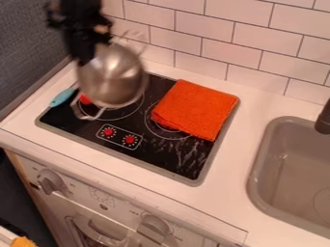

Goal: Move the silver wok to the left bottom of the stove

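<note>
Silver wok [111,77] is hanging tilted just below the gripper [92,50], jaws clamping its rim, over the stove's [169,161] left side.

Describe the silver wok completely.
The silver wok looks like smooth, shiny metal: a rounded body with thin loop handles at its near and far ends. It is steeply tilted over the left part of the black stovetop, its upper edge at the black tool. Whether it touches the stovetop, I cannot tell.
</note>
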Tool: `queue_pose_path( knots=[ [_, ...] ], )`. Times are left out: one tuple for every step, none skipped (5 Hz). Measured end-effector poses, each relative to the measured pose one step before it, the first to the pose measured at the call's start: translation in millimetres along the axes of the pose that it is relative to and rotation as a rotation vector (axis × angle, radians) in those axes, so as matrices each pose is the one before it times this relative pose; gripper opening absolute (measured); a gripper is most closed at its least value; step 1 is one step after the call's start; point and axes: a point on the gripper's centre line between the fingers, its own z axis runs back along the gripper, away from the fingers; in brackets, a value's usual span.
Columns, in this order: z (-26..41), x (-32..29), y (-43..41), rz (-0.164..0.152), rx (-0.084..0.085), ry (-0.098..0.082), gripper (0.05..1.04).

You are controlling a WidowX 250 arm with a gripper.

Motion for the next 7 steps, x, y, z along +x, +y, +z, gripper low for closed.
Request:
queue_pose_path(
  knots=[
    [-21.70, -13.27, 2.38, -0.0232, -0.0081, 0.0716, 0.065],
    [-18.97, -18.38, 7.27, -0.0222, 0.0259, 0.0442, 0.065],
    [-8.10, -4.11, 5.05, 0.0102, 0.0308, 0.0223, 0.065],
    [-0.70, -0.47, 4.89, 0.0072, 0.0315, 0.0032, 0.065],
    [-3.89, -2.24, 4.26, 0.0110, 0.0053, 0.0153, 0.104],
    [-1.90, 1.06, 2.14, 0.0089, -0.0003, -0.0068, 0.259],
    [0.30, 3.40, -1.56, -0.0137, -0.0019, -0.0178, 0.555]
  ],
)
